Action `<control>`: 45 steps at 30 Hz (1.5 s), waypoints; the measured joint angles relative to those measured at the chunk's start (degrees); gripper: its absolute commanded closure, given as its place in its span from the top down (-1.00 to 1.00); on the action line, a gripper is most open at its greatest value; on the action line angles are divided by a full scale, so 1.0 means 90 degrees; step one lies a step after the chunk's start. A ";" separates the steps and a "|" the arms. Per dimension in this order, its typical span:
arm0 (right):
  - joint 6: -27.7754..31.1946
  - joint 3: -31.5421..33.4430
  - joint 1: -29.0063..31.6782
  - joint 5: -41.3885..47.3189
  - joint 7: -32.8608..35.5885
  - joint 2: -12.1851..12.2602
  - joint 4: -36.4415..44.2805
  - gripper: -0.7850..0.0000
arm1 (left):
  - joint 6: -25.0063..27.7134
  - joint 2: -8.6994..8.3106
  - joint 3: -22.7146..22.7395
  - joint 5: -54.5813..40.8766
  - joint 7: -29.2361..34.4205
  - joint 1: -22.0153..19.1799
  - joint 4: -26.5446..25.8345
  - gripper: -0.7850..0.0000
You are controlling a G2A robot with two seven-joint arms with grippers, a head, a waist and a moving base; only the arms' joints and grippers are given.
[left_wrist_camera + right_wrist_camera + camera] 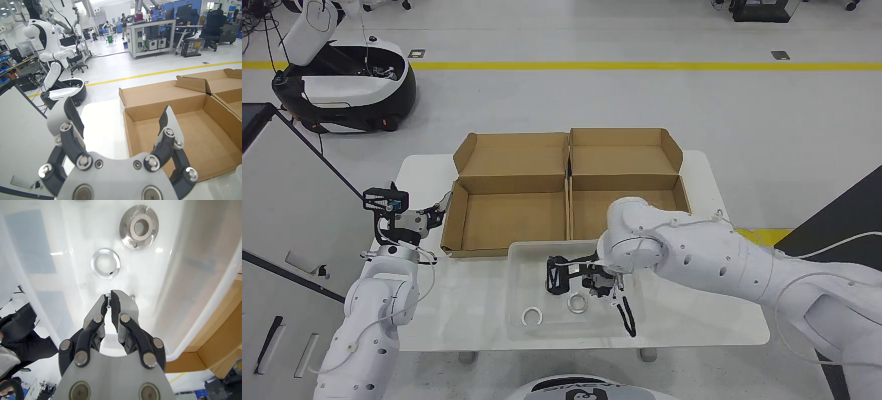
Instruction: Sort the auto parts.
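My right gripper (108,300) is inside the translucent white bin (542,248), shut on a small silver bolt (108,303) held between its pads. A second bolt (133,297) lies just beside one finger. Farther along the bin floor lie two plain metal rings (93,264) and a round flange (126,236) with bolt holes. From above, the right gripper (554,277) is near the bin's middle, with the two rings toward the near side. My left gripper (119,113) is open and holds nothing, at the left box's outer edge.
Two open cardboard boxes stand side by side behind the bin, the left box (504,220) and the right box (627,212); I see nothing inside either. A corner of the right box (223,336) is close to the bin wall. Bare table (692,320) extends to the bin's right.
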State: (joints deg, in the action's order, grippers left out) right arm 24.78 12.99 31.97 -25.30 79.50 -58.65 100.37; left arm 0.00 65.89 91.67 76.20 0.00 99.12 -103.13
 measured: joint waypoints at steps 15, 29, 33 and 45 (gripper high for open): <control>0.2302 0.1471 0.0624 0.1832 -0.2302 0.1516 -0.0120 -1.00 | 0.0000 0.0000 0.0000 0.0000 0.0000 0.0000 0.0000 1.00; 0.3690 0.1826 0.0548 0.2700 -0.4138 0.1728 -0.0178 -1.00 | 0.0000 0.0000 0.0000 0.0000 0.0000 0.0000 0.0000 1.00; 0.3691 0.2134 0.0563 0.2993 -0.4501 0.1761 -0.0029 -1.00 | 0.0000 0.0000 0.0000 0.0000 0.0000 0.0000 0.0000 1.00; 0.3691 0.3123 0.1014 0.3323 -0.5506 0.1832 0.0510 -1.00 | 0.0000 0.0000 0.0000 0.0000 0.0000 0.0000 0.0000 1.00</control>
State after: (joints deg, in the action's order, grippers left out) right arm 58.00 41.10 41.10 4.61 29.95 -42.16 104.96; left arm 0.00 65.89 91.67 76.20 0.00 99.12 -103.13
